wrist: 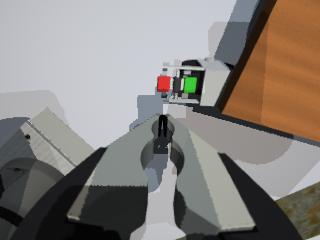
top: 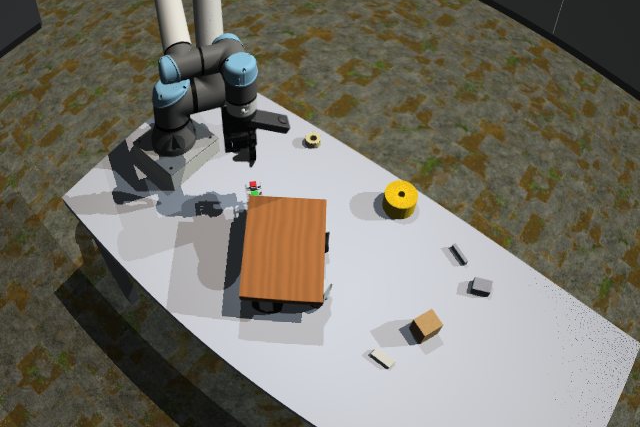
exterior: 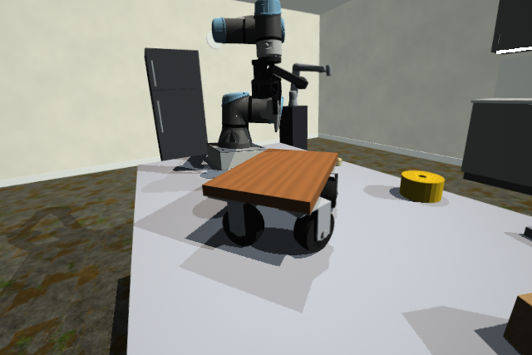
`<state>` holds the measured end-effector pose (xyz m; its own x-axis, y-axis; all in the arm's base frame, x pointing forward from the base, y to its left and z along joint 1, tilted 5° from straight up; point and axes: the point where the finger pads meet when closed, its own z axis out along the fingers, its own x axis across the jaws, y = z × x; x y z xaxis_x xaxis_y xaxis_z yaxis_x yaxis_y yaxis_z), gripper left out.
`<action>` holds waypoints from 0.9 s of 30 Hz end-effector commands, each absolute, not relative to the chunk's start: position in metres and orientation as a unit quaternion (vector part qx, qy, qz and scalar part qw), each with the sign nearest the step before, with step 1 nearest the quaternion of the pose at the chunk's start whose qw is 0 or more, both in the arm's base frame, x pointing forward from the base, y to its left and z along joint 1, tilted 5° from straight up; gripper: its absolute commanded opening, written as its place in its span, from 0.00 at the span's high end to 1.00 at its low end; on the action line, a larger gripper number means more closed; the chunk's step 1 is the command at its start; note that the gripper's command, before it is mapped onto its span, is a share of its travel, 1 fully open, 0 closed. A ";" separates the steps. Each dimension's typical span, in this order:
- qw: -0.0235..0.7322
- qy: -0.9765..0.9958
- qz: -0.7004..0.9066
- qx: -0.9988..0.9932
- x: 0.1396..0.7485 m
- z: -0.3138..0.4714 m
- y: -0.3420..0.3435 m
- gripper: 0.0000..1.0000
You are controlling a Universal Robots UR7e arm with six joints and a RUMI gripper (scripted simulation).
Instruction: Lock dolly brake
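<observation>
The dolly point(top: 283, 249) has a brown wooden deck on black casters and stands on the white table; it also shows in the exterior view point(exterior: 274, 177). Its brake pedal juts out from the deck's far corner, with a red end point(top: 252, 184) and a green end point(top: 254, 192). In the wrist view the red end point(wrist: 163, 83) and the green end point(wrist: 190, 84) lie side by side beside the deck's corner. My gripper point(top: 251, 156) is shut and empty, hanging above the table a short way behind the pedal; it also shows in the wrist view point(wrist: 161, 134) and the exterior view point(exterior: 277, 125).
A large yellow spool point(top: 400, 199) stands right of the dolly and a small spool point(top: 312, 139) lies near the gripper. A dark bar point(top: 458, 253), a grey block point(top: 481, 286), a tan box point(top: 426, 325) and a pale block point(top: 382, 358) lie toward the right. The robot base point(top: 173, 145) is at the back left.
</observation>
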<state>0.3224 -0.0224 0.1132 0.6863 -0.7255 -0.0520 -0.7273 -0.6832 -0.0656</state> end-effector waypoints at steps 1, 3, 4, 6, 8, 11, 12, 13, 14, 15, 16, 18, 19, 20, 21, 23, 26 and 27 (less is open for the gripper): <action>0.040 0.396 0.010 -0.917 0.323 0.112 -0.022 1.00; 0.040 0.396 0.010 -0.917 0.323 0.110 -0.022 1.00; 0.040 0.396 0.010 -0.917 0.323 0.109 -0.022 1.00; 0.040 0.396 0.010 -0.917 0.323 0.106 -0.022 1.00; 0.040 0.396 0.010 -0.917 0.323 0.103 -0.022 1.00; 0.040 0.396 0.010 -0.917 0.323 0.098 -0.021 1.00; 0.040 0.396 0.010 -0.917 0.323 0.096 -0.021 1.00; 0.040 0.396 0.010 -0.917 0.323 0.094 -0.021 1.00; 0.040 0.396 0.010 -0.917 0.323 0.094 -0.021 1.00; 0.040 0.396 0.010 -0.917 0.323 0.094 -0.021 1.00; 0.040 0.396 0.010 -0.917 0.323 0.092 -0.021 1.00; 0.040 0.396 0.010 -0.917 0.323 0.088 -0.020 1.00; 0.040 0.396 0.010 -0.917 0.323 0.086 -0.020 1.00; 0.040 0.396 0.010 -0.917 0.323 0.083 -0.020 1.00; 0.040 0.396 0.010 -0.917 0.323 0.081 -0.020 1.00; 0.040 0.396 0.010 -0.917 0.323 0.077 -0.020 1.00; 0.040 0.396 0.010 -0.917 0.323 0.070 -0.019 1.00; 0.040 0.396 0.010 -0.917 0.323 0.068 -0.019 1.00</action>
